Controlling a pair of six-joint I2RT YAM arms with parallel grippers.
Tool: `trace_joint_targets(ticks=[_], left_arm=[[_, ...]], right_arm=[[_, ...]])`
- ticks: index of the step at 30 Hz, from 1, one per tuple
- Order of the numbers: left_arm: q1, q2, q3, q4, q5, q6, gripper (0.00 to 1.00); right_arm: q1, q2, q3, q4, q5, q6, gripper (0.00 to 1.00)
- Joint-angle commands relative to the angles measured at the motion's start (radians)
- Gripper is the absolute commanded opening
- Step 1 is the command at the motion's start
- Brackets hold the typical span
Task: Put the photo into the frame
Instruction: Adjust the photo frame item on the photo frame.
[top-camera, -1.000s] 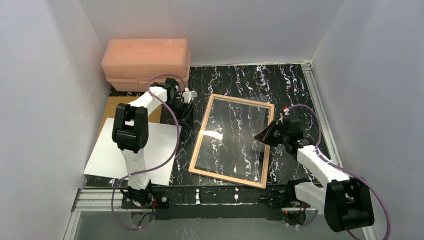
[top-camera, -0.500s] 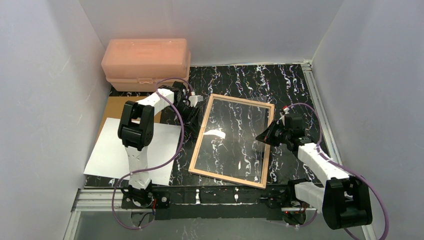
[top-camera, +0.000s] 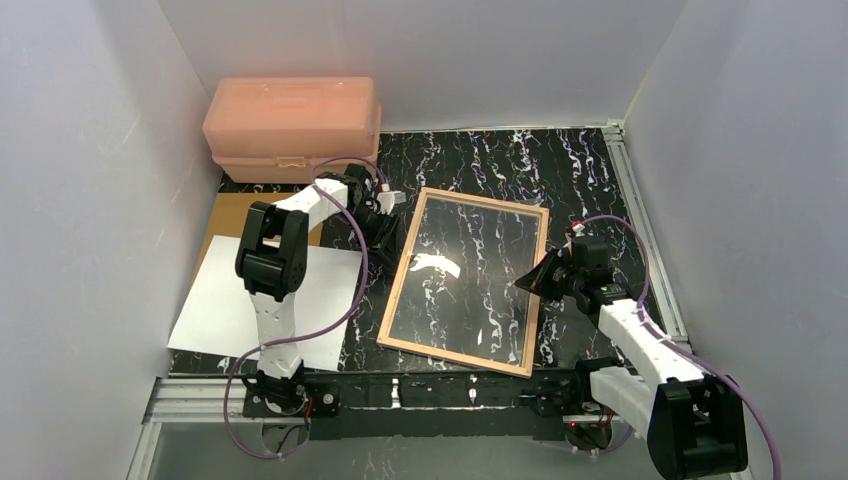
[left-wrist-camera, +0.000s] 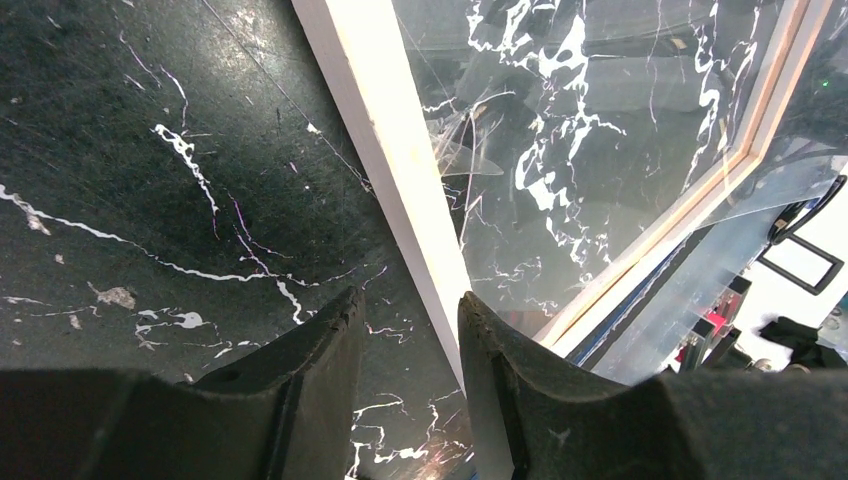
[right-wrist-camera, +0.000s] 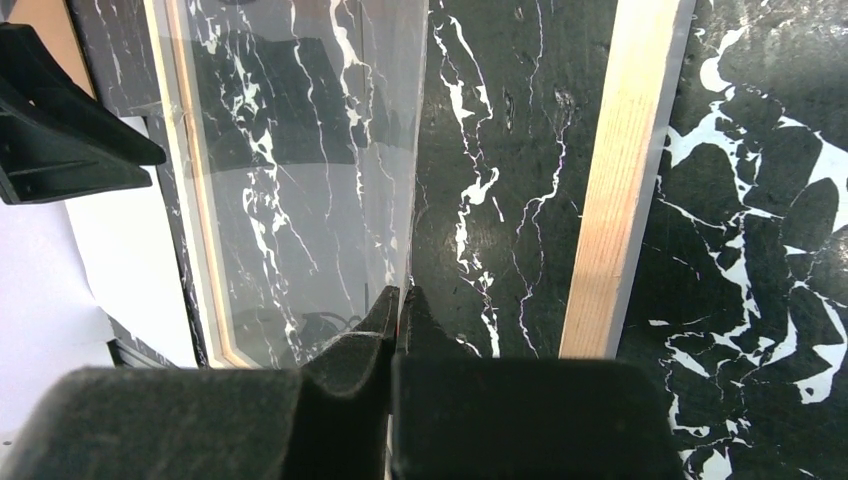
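The frame (top-camera: 455, 352) lies mid-table with its tan wood back up. Its clear pane (top-camera: 470, 270) is tilted. My right gripper (top-camera: 522, 278) is shut on the pane's right edge; in the right wrist view the pane (right-wrist-camera: 300, 150) rises between my closed fingers, my right gripper (right-wrist-camera: 400, 295) standing left of the frame's wood rail (right-wrist-camera: 625, 180). My left gripper (top-camera: 392, 232) is open at the frame's left rail. In the left wrist view the pale rail (left-wrist-camera: 390, 130) runs down behind one finger of my left gripper (left-wrist-camera: 410, 305). The photo (top-camera: 225, 305) lies white side up at the left.
A brown backing board (top-camera: 228, 212) lies partly under the photo at the left wall. A pink plastic box (top-camera: 290, 128) stands at the back left. White walls enclose three sides, and a metal rail (top-camera: 640, 230) runs along the right.
My left gripper has moved right, up to the frame's left rail, and narrowed a little. My right gripper has shifted slightly nearer and rightward with the pane.
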Motion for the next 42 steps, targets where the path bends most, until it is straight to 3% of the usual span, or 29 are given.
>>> trace_joint_targets(ticks=[1,8,18,31,36,42], left_arm=[[-0.002,-0.011,-0.018,-0.008,0.024,-0.002,0.38],[-0.005,-0.008,-0.011,-0.005,0.028,-0.005,0.38],[-0.028,0.005,-0.028,0.003,0.033,-0.005,0.36],[-0.049,0.074,-0.033,0.021,0.019,0.012,0.18],[-0.050,0.074,-0.046,0.020,0.019,0.019,0.07],[-0.049,0.066,-0.066,0.019,0.010,0.032,0.00]], right_arm=[[-0.002,0.008,0.001,-0.019,0.035,-0.012,0.01],[-0.003,-0.021,0.003,-0.057,0.064,-0.018,0.01],[-0.003,0.022,-0.015,0.019,0.028,0.011,0.01],[-0.003,-0.033,-0.087,0.216,-0.026,0.064,0.01],[-0.003,-0.014,-0.091,0.266,-0.044,0.089,0.01],[-0.002,-0.045,-0.048,0.210,-0.005,0.065,0.01]])
